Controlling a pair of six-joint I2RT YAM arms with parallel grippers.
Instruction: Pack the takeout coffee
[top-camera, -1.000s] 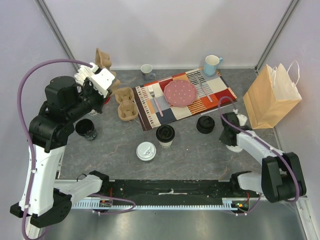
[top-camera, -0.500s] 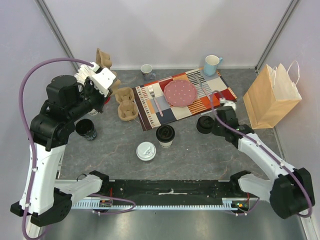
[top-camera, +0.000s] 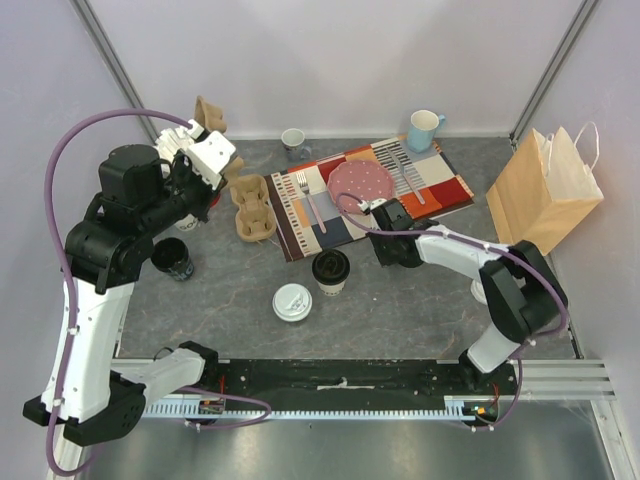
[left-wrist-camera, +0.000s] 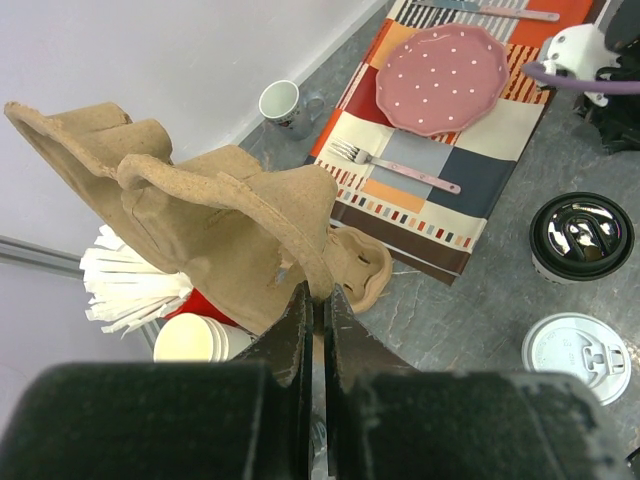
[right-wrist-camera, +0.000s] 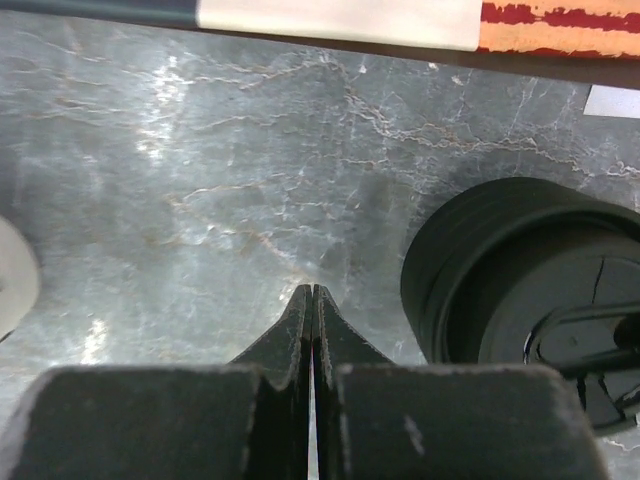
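From my station I see the left gripper (left-wrist-camera: 317, 303) clamped on the edge of a cardboard cup carrier (left-wrist-camera: 220, 210), which it holds raised above the far-left corner of the table (top-camera: 420, 300). The right gripper (right-wrist-camera: 312, 300) has its fingers pressed together with nothing between them, low over the marble just in front of the placemat (top-camera: 445, 190). A black round piece (right-wrist-camera: 520, 280) sits just beside it (lid or cup, I cannot tell). The cream cup with the black lid (top-camera: 331, 270) stands upright near the table's middle, just off the placemat's near edge. A loose white lid lies close beside it, nearer the arms. The paper bag (top-camera: 545, 195) stands at the far right, well apart from both.
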